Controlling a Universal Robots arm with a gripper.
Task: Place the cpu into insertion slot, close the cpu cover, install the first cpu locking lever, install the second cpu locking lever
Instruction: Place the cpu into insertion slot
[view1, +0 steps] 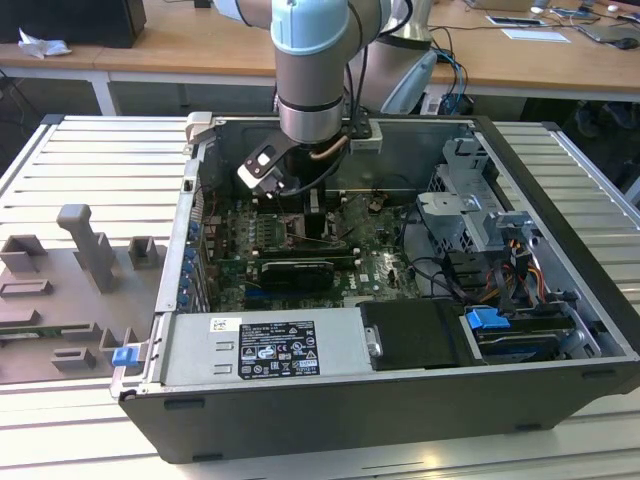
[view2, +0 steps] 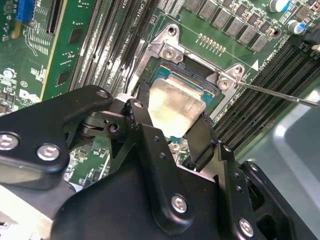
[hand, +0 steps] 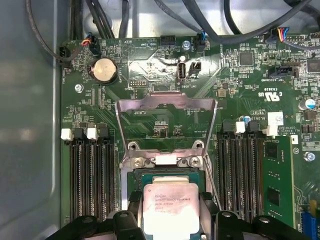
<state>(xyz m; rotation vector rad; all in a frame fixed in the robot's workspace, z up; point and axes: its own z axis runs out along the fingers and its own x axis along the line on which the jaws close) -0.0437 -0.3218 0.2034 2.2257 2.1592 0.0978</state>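
Firstly, at the exterior view's left, grey fixture blocks (view1: 85, 250) lay on the slatted table (view1: 90, 150), well apart from the work. Next came the open computer case (view1: 300, 420), with the motherboard (view1: 385, 265) flat on its floor. The arm (view1: 315, 70) reached down into the case near its far wall, toward that wall's corner on the exterior view's left. At the exterior view's right stood the drive cage (view1: 465, 195), clear of the arm.

In both wrist views the gripper (view2: 170, 116) was clamped on the cpu (view2: 175, 102), one finger against each of two opposite edges, metal top facing up. The chip was square, so no long axis applied. The governing relation was that it lay between the fingers and directly over the insertion slot (hand: 150, 174), whose rim showed past the chip's far edge. Whether it was seated or hung just above the socket could not be told.

The cpu cover (hand: 167, 100) was swung back off the socket, leaving the opening free. A thin locking lever (view2: 280, 95) stood unlatched, running from a socket corner out over the memory slots (hand: 90, 180), near one finger. Those slots flanked the socket on two sides. In my judgement, room was tight sideways and free overhead.
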